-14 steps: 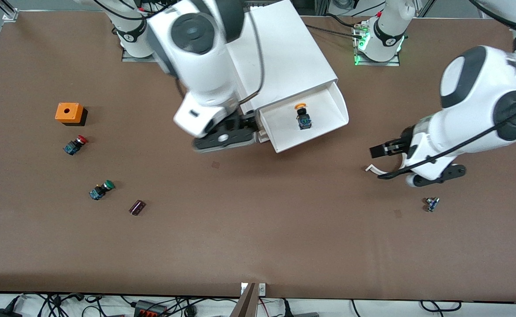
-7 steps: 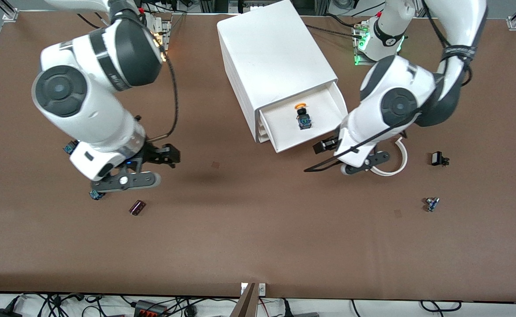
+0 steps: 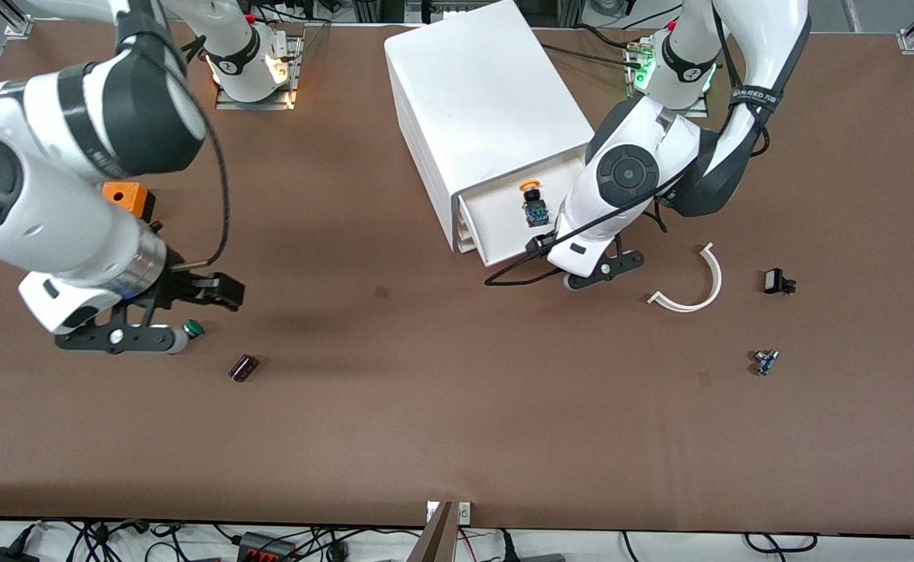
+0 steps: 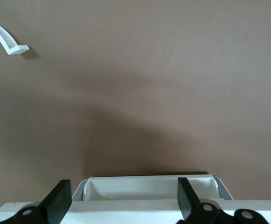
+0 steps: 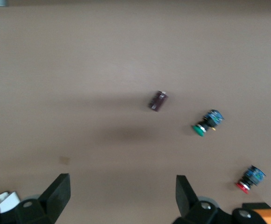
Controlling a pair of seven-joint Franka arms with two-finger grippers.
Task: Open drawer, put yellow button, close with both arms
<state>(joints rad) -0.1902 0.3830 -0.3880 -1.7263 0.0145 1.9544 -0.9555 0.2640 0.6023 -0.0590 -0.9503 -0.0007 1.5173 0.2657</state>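
Note:
The drawer, uppermost in the white cabinet, stands pulled out. The yellow button lies in it, orange cap toward the cabinet. My left gripper is at the drawer's front edge, open. In the left wrist view the drawer's front rim lies between the spread fingers of the left gripper, and I cannot see any contact. My right gripper hangs open and empty over the table toward the right arm's end. In the right wrist view the right gripper has bare table between its fingers.
A green-capped switch and a dark small part lie near the right gripper. An orange box and a red-capped switch are close by. A white curved strip, a black part and a small blue part lie toward the left arm's end.
The right arm swung away from the drawer's front to its own end of the table. The left arm moved in from its end to the drawer's front edge. Both grippers stayed open.

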